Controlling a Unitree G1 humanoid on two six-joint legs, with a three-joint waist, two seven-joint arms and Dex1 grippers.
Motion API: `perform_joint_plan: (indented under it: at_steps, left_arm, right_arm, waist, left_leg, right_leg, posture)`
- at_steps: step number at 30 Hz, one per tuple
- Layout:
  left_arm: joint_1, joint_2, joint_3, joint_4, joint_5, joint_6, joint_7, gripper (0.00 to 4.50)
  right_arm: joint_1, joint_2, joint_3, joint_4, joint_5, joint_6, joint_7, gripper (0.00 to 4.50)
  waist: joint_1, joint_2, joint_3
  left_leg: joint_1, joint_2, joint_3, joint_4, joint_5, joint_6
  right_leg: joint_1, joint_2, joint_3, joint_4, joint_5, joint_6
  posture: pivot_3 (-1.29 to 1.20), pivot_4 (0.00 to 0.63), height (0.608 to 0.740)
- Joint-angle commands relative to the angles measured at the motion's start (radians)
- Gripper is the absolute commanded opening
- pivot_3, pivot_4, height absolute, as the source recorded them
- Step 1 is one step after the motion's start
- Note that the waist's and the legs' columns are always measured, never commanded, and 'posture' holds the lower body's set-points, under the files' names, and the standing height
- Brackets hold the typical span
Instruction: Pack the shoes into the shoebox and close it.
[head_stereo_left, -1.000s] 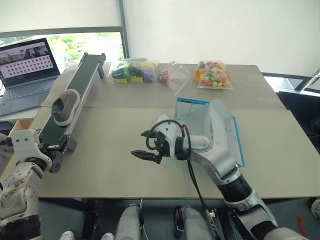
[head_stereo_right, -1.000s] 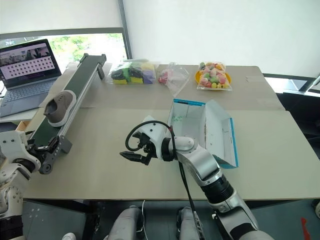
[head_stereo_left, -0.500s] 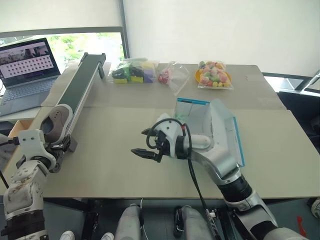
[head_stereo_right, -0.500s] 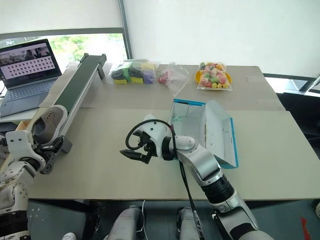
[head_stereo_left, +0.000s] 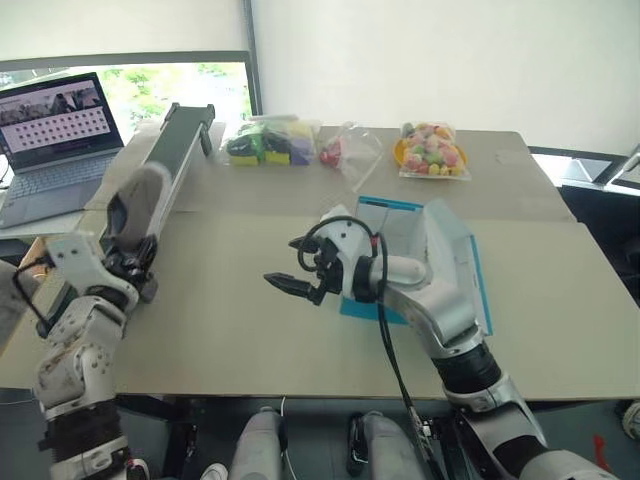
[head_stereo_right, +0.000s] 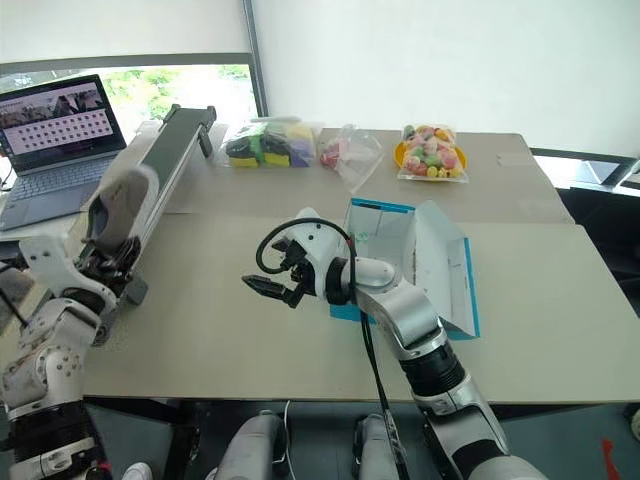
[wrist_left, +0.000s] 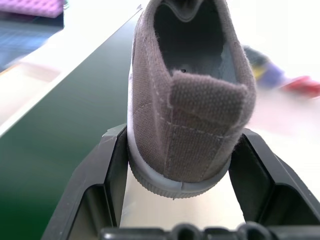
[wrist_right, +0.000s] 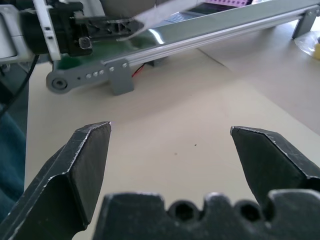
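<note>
Shoebox (head_stereo_right: 420, 262) sits open on the desk (head_stereo_right: 560, 300), lid flapped back to take a load. Left gripper (wrist_left: 182, 165) clamps the shoe (wrist_left: 187, 100) by its heel, probably just clear of the conveyor (head_stereo_right: 165, 160). Right gripper (wrist_right: 172, 150) waits, fingers apart.

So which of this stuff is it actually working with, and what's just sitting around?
Part of the job:
- grey shoe, clamped at the heel by the left gripper
- open blue shoebox
- right gripper, open

Just lying about:
- conveyor belt
- laptop
- bags of colourful items
</note>
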Motion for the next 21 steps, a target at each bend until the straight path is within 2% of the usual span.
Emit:
perform_joint_plan:
  at_steps: [1,5,6,12,21]
  left_arm:
    - [-0.023,-0.047,-0.097,-0.173,-0.168,0.105,-0.017,2.59]
    - [-0.014,-0.069,-0.215,-0.238,-0.202,0.161,-0.024,2.59]
    - [-0.014,-0.078,-0.228,-0.240,-0.209,0.165,-0.018,2.59]
    - [-0.011,-0.073,-0.258,-0.243,-0.215,0.173,-0.015,2.59]
    - [-0.029,-0.060,-0.282,-0.214,-0.191,0.174,0.000,2.59]
  right_arm:
    - [-0.116,0.144,-0.247,0.096,0.177,0.178,-0.170,4.50]
    - [-0.235,0.258,-0.512,0.222,0.385,0.297,-0.338,4.50]
    - [-0.252,0.262,-0.540,0.237,0.422,0.316,-0.358,4.50]
    - [-0.295,0.268,-0.604,0.258,0.527,0.335,-0.463,4.50]
    - [-0.284,0.275,-0.566,0.218,0.615,0.348,-0.527,4.50]
  waist:
    - [-0.002,0.000,0.000]
    - [-0.003,0.000,0.000]
    - [-0.002,0.000,0.000]
    - [-0.018,0.001,0.000]
    - [-0.021,0.001,0.000]
  left_leg:
    - [0.000,0.000,0.000,0.000,0.000,0.000]
    - [0.001,0.000,-0.001,0.001,0.001,0.000]
    - [0.001,0.000,-0.001,0.001,0.001,0.000]
    - [0.001,0.000,-0.001,0.000,0.002,0.001]
    - [0.001,0.000,-0.002,0.000,0.002,0.003]
  right_leg:
    - [0.000,0.000,0.000,0.001,0.000,0.000]
    - [0.001,0.003,0.000,0.003,0.000,0.000]
    - [0.001,0.003,0.000,0.003,0.000,0.000]
    - [0.000,0.003,0.001,0.003,0.000,0.000]
    - [0.000,0.004,0.001,0.003,0.000,0.000]
  posture:
    - [0.00,0.150,0.681]
    - [0.00,0.150,0.681]
    - [0.00,0.150,0.681]
    - [0.00,0.150,0.681]
    - [0.00,0.150,0.681]
